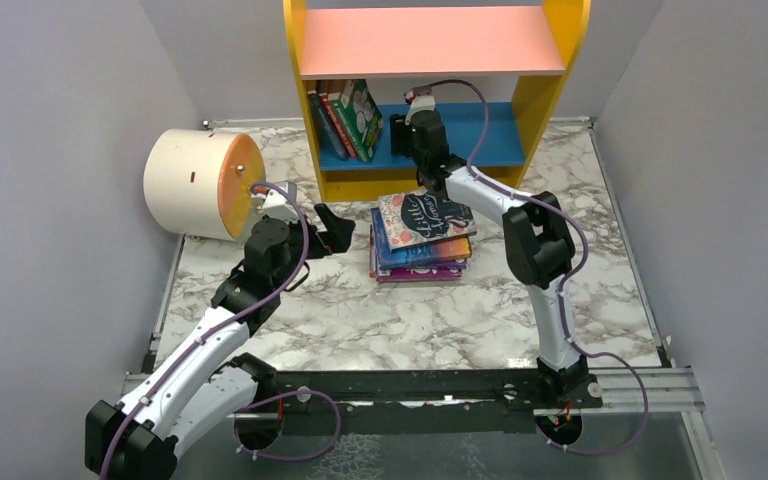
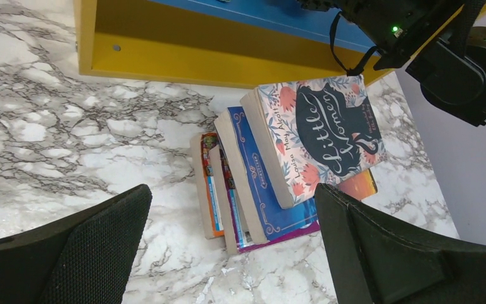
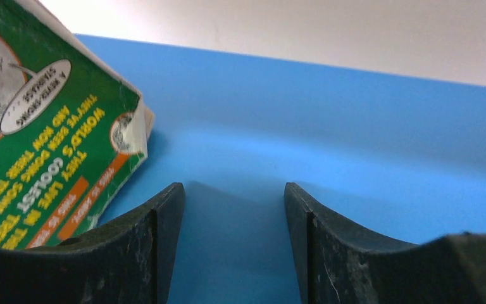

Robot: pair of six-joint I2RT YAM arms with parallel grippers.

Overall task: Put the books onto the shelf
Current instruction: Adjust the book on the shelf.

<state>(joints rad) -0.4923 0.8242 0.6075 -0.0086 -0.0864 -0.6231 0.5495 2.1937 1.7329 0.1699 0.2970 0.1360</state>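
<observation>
Left tool point(image 1: 337, 228) hangs wide open, released, nothing between its black pads, just left of the book stack point(image 1: 422, 245) on the marble tabletop point(image 1: 340, 300). Top of that stack is "Little Women" point(image 2: 323, 136), a dark oval on a floral pink-and-white cover, lying skewed across a blue book point(image 2: 262, 190) with thin border lines. Under those an orange cover and a purple one peep out, and one more with a bright, busy spine edges out on the near side. The stack sits just in front of the shelf point(image 1: 550, 60): yellow side panels, pink upper board point(image 1: 430, 40), blue lower board point(image 1: 495, 135).

Over to the right tool point(image 3: 234, 190), reaching into the lower compartment, jaws parted and gripping nothing, only bare blue board showing between them. Just beside it, the green book point(image 3: 44, 145): glossy cover, yellow and white lettering, one corner curled, not touching the tool. From above, it leans with a red and a dark blue book at the left end of the blue board. A cream cylinder point(image 1: 195, 180) with an orange end lies on its side at the tabletop's left, close behind the left wrist
</observation>
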